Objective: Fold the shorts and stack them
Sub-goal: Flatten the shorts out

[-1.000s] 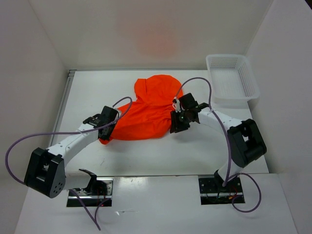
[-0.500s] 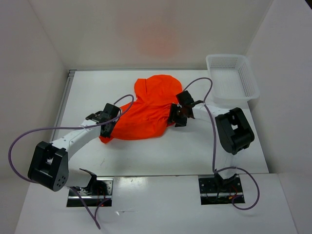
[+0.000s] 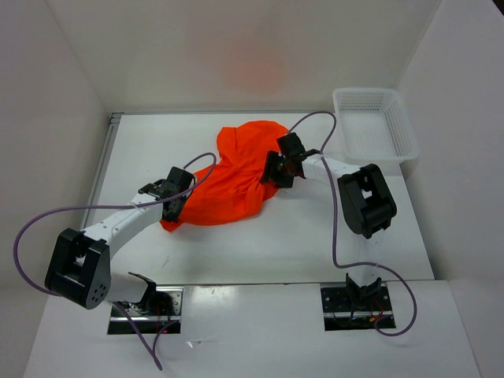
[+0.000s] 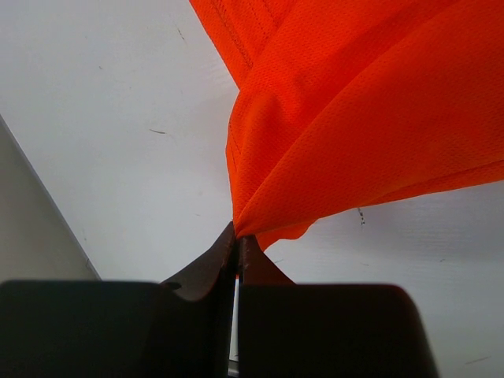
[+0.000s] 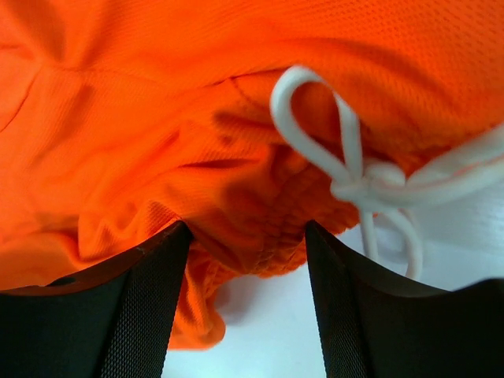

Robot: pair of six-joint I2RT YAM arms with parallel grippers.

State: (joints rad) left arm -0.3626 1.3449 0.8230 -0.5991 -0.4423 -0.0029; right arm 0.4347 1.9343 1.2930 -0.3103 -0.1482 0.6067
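Left jaws stay pinched shut on a corner of the shorts (image 3: 232, 177) while our right jaws, spread astride the waistband (image 5: 272, 224), have moved inward; the shorts still lie crumpled, so we judge folding not yet begun.

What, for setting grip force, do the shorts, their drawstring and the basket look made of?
The shorts: soft, matte synthetic knit, probably polyester mesh; the wrist views show a fine pinhole texture and limp folds. The drawstring: smooth white cord, tied in a knot, cotton or polyester; the look leaves it open. The basket: white plastic, rigid-looking, with a moulded grid of holes.
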